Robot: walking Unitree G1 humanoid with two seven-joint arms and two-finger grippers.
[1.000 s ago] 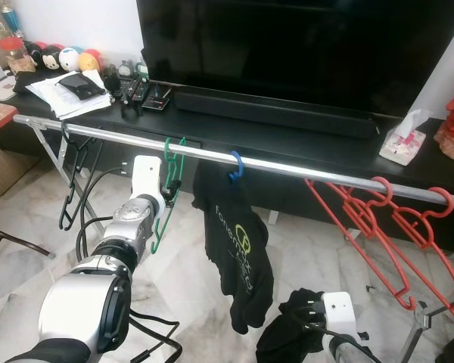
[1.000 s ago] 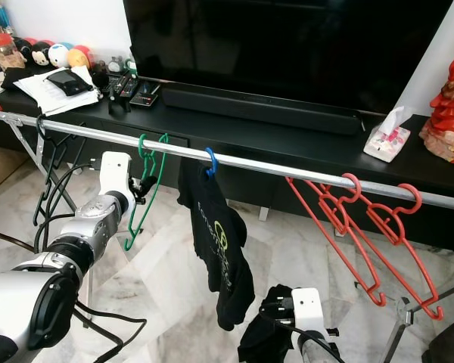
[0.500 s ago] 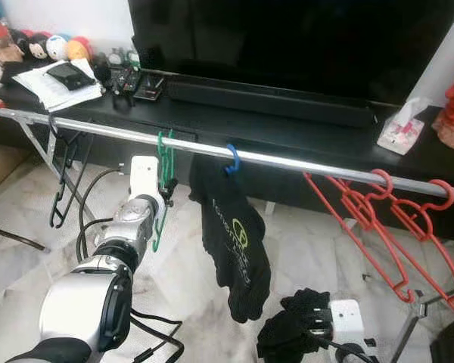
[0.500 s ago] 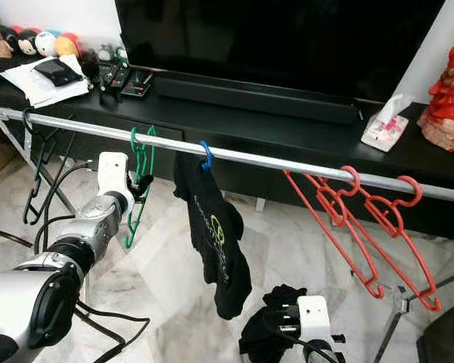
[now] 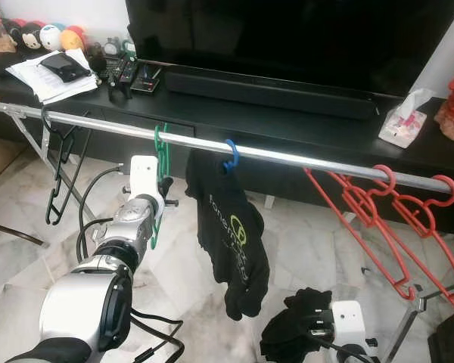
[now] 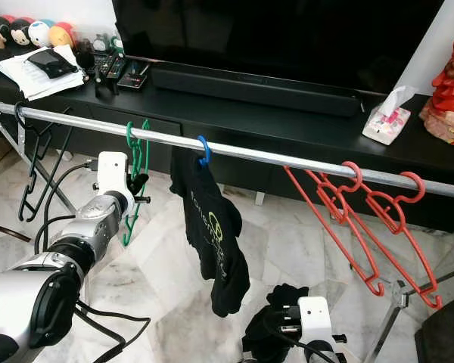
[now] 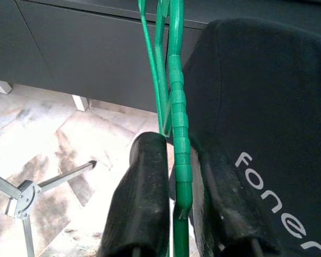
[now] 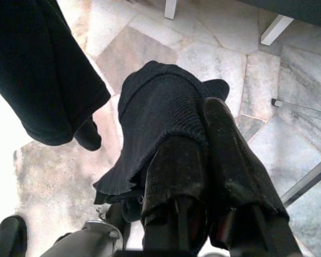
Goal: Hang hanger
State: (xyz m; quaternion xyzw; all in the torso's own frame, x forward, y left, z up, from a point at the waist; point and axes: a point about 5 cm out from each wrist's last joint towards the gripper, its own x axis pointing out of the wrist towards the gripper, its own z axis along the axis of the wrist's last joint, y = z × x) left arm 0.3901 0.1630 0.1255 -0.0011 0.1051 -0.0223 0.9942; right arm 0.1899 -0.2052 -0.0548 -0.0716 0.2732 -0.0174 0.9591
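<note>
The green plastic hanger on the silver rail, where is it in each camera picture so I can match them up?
Left eye view: green plastic hanger hooked on the silver rail, left of the black T-shirt.
Right eye view: hanger left of centre, at the left gripper.
Left wrist view: hanger bar runs between the black fingers.
Right wrist view: not in it.
Shared landmark: the black T-shirt.

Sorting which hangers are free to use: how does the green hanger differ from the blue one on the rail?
The green hanger is bare; the blue hanger carries a black shirt, with just its hook visible. The left gripper has its fingers closed on the green hanger's bar, while nothing holds the blue hanger. The green hanger hangs nearer the rail's left end. Both are hooked over the same metal rail.
</note>
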